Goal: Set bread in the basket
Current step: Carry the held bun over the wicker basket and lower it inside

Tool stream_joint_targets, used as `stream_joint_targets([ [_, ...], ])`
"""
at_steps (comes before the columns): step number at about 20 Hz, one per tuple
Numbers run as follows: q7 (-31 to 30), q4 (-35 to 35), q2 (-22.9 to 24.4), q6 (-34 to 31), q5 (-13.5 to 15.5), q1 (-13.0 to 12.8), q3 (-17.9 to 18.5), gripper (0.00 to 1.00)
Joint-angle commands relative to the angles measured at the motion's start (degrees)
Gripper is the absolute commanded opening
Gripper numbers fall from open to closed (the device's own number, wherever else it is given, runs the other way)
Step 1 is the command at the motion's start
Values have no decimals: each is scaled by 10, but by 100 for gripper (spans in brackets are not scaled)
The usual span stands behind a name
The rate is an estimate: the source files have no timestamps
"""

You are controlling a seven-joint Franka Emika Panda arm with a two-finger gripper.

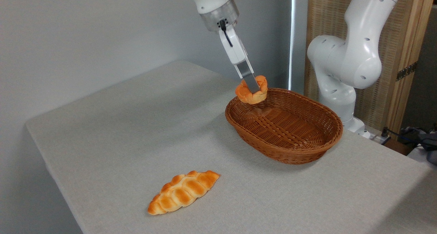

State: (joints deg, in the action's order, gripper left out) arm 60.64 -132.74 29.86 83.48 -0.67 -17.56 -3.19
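The bread [246,94], a small round orange bun, hangs in the air, squeezed between the fingers of my gripper [253,85], which is shut on it. It sits just above the far left rim of the basket [300,148], an oval brown wicker basket standing on the table's right half. The basket's woven floor shows nothing inside it. The near finger covers the middle of the bun.
A longer braided golden loaf [183,191] lies near the table's front edge, well left of the basket. The arm's white base [344,67] rises behind the basket at the right. The grey cloth-covered table [119,125] drops off at the left and front.
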Motion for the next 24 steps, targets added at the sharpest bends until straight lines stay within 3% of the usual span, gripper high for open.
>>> stream_joint_targets([
  [1,11,-25,6,0,-10,-15,11,46],
  [11,64,-50,4,26,-11,-24,11,68],
  [15,65,-50,1,31,-11,-22,12,89],
  [18,65,-51,1,41,-19,-22,12,99],
  [24,65,-50,1,41,-20,-22,13,100],
])
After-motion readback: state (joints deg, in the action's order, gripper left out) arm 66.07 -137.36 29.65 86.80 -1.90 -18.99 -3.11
